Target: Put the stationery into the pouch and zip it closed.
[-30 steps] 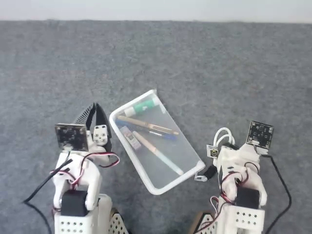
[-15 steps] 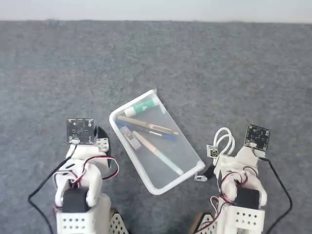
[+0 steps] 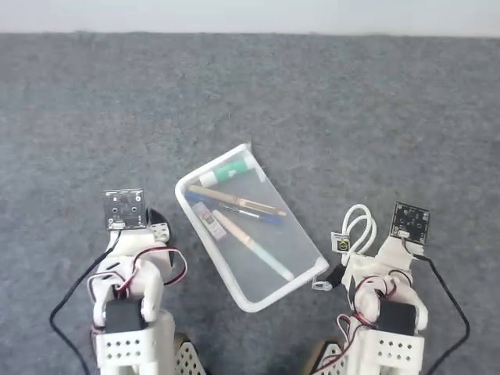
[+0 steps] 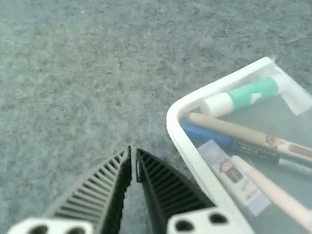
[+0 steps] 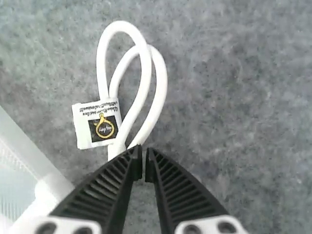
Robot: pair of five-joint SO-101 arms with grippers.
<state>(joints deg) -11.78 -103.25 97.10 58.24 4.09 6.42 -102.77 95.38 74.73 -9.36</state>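
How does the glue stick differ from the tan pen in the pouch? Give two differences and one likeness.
The glue stick is short and thick; the tan pen is long and thin. The glue stick is white with a green band; the tan pen is tan nearly all over. Both lie flat inside the clear pouch.

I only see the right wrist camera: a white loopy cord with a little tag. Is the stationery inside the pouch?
Observer: Yes. In the high view a glue stick and pens lie inside the clear pouch.
Operator: Where's the other arm's gripper?
Observer: The left gripper is shut, its tips over the carpet beside the pouch's glue-stick end.
Operator: What does the glue stick look like?
Observer: White, with a green band around it.
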